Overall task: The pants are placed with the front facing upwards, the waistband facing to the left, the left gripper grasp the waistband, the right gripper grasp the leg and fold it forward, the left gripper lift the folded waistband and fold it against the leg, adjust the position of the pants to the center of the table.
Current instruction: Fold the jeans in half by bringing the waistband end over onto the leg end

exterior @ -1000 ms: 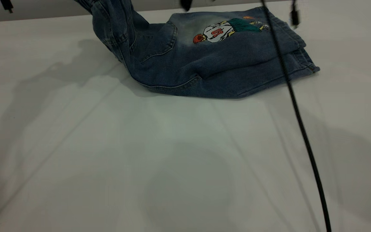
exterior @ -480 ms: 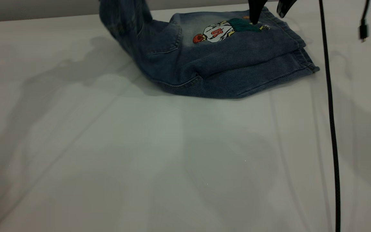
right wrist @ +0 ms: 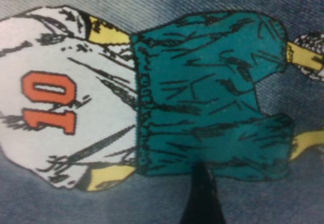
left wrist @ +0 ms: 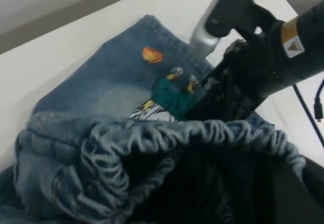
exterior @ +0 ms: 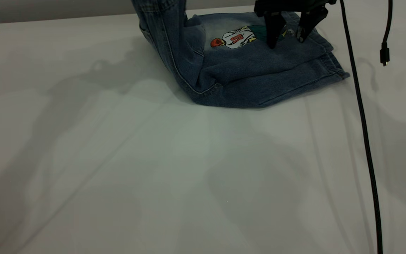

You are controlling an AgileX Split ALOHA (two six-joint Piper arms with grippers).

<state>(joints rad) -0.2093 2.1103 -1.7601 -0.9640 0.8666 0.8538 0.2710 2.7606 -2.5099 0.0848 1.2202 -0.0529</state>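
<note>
The right gripper [exterior: 287, 41] is down on the pants [exterior: 259, 70], fingers spread apart and pointing straight at the denim, tips at the cloth just beside the cartoon figure print [exterior: 236, 37]. Nothing pinched between them. From its own wrist view one dark fingertip [right wrist: 202, 196] sits at the edge of the figure's green shorts [right wrist: 202, 92], right next to the white jersey with the orange 10 [right wrist: 49, 102].

Over on the other side, the waistband [exterior: 160, 5] is hoisted up off the table [exterior: 118, 158], a column of denim rising out of the top of the exterior view. The left gripper itself is out of sight there, and in its wrist view the ruffled elastic band [left wrist: 167, 143] bunches close against the lens, so its fingers cannot be made out.

The pants lie folded near the far edge of the table, toward the right, hems [exterior: 333, 65] pointing to the right edge. A black cable [exterior: 363, 134] hangs across the right side.
</note>
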